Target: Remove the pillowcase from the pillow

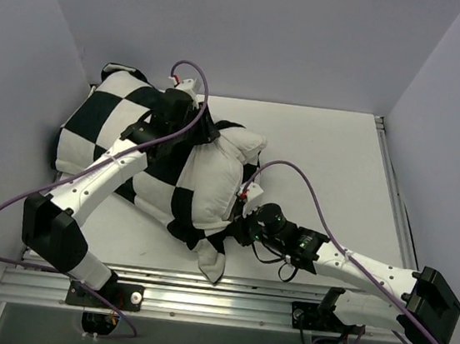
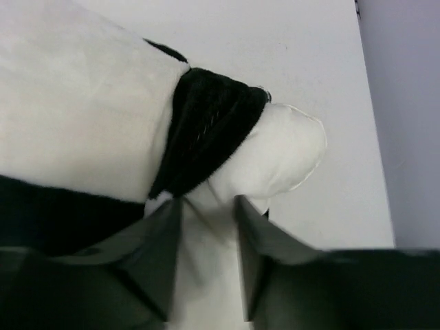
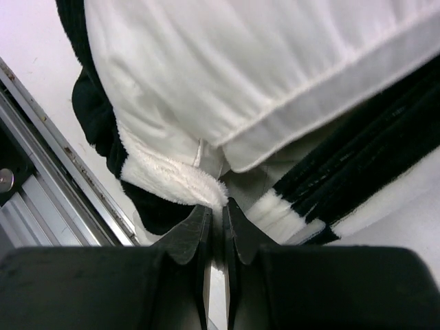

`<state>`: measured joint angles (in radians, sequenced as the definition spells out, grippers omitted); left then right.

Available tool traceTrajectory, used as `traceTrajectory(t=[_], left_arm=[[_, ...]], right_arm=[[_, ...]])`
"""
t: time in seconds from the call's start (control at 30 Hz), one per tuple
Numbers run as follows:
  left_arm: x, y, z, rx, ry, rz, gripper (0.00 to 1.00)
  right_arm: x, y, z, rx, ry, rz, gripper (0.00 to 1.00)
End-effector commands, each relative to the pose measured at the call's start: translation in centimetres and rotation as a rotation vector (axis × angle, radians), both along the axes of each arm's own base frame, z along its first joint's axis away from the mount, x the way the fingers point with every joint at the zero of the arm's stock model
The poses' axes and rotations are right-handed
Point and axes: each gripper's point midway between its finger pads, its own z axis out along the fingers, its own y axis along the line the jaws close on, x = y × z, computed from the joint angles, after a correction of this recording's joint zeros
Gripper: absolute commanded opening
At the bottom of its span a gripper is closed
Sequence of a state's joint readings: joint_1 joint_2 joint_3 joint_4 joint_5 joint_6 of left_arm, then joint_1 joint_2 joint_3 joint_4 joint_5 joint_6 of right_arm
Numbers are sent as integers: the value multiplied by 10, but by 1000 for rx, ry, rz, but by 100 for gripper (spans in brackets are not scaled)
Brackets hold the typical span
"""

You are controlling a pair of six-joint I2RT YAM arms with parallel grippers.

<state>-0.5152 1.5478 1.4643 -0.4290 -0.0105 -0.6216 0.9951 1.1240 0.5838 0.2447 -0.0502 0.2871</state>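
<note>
From above, the pillowcase (image 1: 106,119) and its pillow (image 1: 217,175) lie as one plump bundle on the left half of the table (image 1: 323,167). The long axis slants from the far left corner down toward the middle of the near edge. The checkered end is pushed up against the left wall. The bare white end faces right, with one pillow corner poking out toward the far right and another drooping over the near edge.

The overhead view hides both sets of fingertips; the wrist cameras show them. The left gripper (image 2: 206,203) sits on top of the bundle, its jaws partly apart with smooth white pillow cloth lying in the gap. A black band of pillowcase is bunched just beyond, with the pillow corner sticking out past it. I cannot tell whether the jaws press on the cloth.

The right gripper (image 3: 216,206) is low at the near edge, beside the metal rail (image 3: 62,172). Its jaws are all but together, pinching the fuzzy white hem of the pillowcase below the pillow's seamed edge.
</note>
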Motion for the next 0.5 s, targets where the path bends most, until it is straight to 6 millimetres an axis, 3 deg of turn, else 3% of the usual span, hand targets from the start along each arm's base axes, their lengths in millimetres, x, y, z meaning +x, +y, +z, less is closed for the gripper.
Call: traceTrajectory(t=[0.0,0.07,0.1,0.13,0.27,0.3,0.47], left_arm=[[-5,5,64,-53,-260,-80,61],[-23,-4,64,17,-313,-151,75],[-35,-10,55,62,-322,-184,78],[-56,-23,61,126,-392,-245,82],[-84,-21,45,281,-469,-205,82],[-93,-18,33,299,-461,-215,82],[-131,-38,2,391,-466,-263,82]], right_arm=[[-18,-1,-22,-26,111,49,0],[-15,2,-21,-18,108,49,0],[-13,5,-23,-16,108,47,0],[-11,6,-22,-10,103,44,0],[-8,3,-19,8,93,26,0],[-5,2,-14,24,81,18,0],[-3,-5,-7,58,67,-5,0]])
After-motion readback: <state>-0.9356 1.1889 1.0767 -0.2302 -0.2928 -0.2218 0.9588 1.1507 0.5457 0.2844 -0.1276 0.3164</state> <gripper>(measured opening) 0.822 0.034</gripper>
